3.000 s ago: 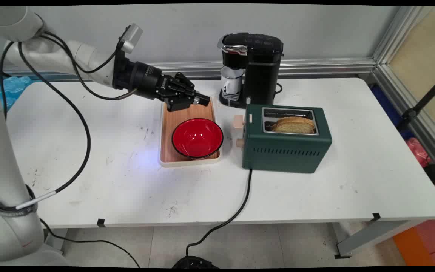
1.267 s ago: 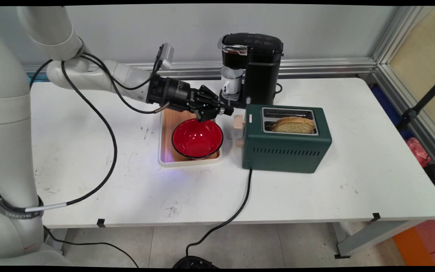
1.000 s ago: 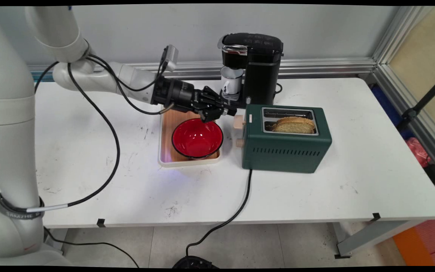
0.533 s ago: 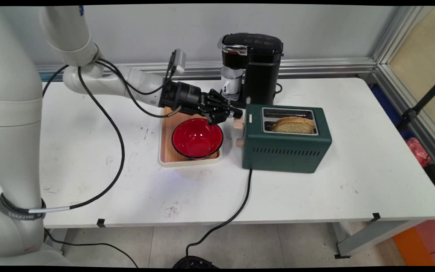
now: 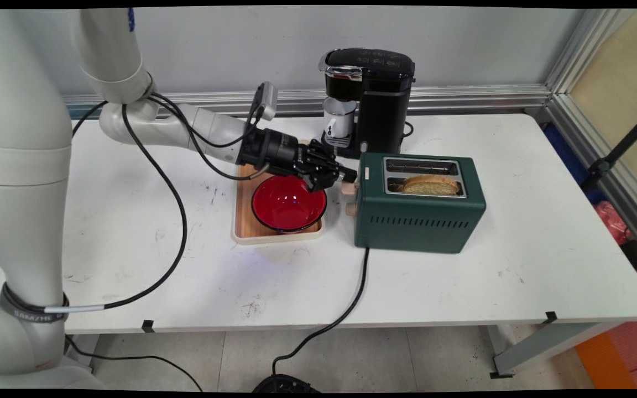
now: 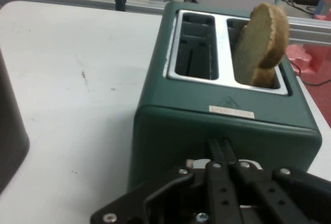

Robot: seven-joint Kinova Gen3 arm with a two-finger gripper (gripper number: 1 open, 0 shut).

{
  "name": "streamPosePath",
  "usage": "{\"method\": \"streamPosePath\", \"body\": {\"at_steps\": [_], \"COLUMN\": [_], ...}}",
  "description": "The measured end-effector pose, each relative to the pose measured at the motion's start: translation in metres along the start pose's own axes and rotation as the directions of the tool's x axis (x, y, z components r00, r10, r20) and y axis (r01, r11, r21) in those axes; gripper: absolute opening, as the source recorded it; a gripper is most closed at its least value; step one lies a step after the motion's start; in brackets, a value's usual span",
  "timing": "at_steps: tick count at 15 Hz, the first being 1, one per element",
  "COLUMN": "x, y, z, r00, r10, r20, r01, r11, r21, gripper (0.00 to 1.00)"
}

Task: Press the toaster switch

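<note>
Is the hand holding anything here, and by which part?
Nothing is gripped: the hand, fingers together, sits on the toaster side lever.

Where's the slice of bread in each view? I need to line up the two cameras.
Main view: the bread sits right of centre, in the near slot of the green toaster.
Hand view: the bread stands upper right, in the right-hand slot.
Shared landmark: the toaster, whose end faces the gripper.

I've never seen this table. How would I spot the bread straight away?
Find the dark green toaster on the white table, in front of the black coffee machine. The bread stands in the nearer of its two top slots, the only tan, crusty thing there; the other slot is empty.
</note>
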Motion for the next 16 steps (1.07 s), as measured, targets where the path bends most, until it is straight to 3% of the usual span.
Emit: {"method": "streamPosePath", "body": {"at_steps": [16], "x": [-0.028], "y": [0.007], "z": [-0.001], "r00": [0.998], "r10": [0.003], "r20": [0.062], "r01": [-0.002], "r11": [1.000], "r21": [-0.015], "gripper": [0.00]}}
